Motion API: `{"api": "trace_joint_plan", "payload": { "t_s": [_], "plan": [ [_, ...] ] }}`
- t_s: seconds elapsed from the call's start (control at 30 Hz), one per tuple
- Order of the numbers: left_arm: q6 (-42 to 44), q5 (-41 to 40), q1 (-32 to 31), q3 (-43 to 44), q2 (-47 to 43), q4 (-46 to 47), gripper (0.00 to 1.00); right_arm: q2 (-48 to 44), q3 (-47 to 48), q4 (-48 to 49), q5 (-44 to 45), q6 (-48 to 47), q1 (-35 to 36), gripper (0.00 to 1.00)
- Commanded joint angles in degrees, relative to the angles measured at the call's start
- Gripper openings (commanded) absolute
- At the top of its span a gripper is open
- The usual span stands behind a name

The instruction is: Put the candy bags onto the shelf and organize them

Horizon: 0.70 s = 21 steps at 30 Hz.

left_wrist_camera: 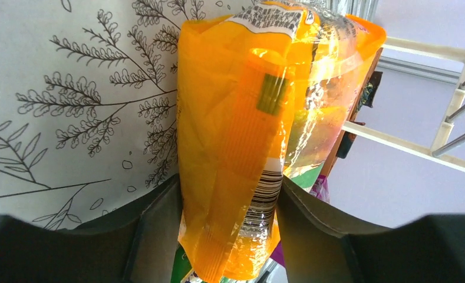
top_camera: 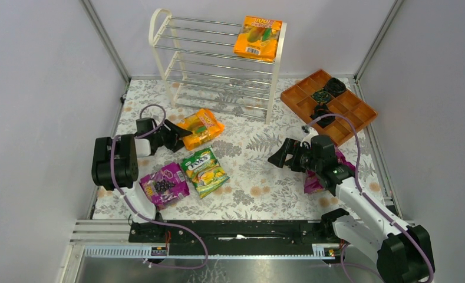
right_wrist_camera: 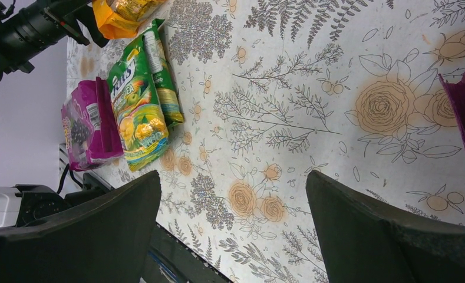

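Observation:
An orange candy bag (top_camera: pixel 201 128) lies on the floral table in front of the shelf (top_camera: pixel 275 76). My left gripper (top_camera: pixel 180 135) has its near end between its fingers. In the left wrist view the fingers (left_wrist_camera: pixel 159 218) are on either side of this orange bag (left_wrist_camera: pixel 241 147), and the left gripper (left_wrist_camera: pixel 230 194) is still closing on it. Another orange bag (top_camera: pixel 257 38) stands on the shelf's top tier at the right. A green-yellow bag (top_camera: pixel 204 171) and a purple bag (top_camera: pixel 165 184) lie near the left arm. My right gripper (top_camera: pixel 280 156) is open and empty, and a second purple bag (top_camera: pixel 312 183) lies partly under that arm.
An orange compartmented tray (top_camera: pixel 329 106) with small black round objects sits at the back right. The right wrist view shows the green-yellow bag (right_wrist_camera: pixel 138 112), the purple bag (right_wrist_camera: pixel 85 127) and bare floral cloth under the open right gripper (right_wrist_camera: pixel 233 194). Grey walls close in both sides.

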Motion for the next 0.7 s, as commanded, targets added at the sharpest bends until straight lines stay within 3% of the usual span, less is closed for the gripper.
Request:
{"api": "trace_joint_plan", "payload": {
  "t_s": [0.0,0.3,0.5,0.67],
  "plan": [
    [-2.93,2.07,-0.14,-1.66,0.48,7.74,0.55,-0.97,-0.33,0.77,-0.19,0.57,0.36,1.00],
    [-16.07,9.38,-0.14,-7.92,-1.55,26.34,0.28,-1.72,-0.05,-1.24,0.82,-0.02,0.36,1.00],
    [-19.36,11.96,-0.35,-8.29,-5.73,27.25,0.22,0.03,0.40,-0.40,0.62,0.13,0.36,1.00],
    [-20.18,13.45,-0.36,-8.50,-12.55,24.57,0.11,1.19,0.49,0.34,0.53,0.24,0.36,1.00]
  ]
}}
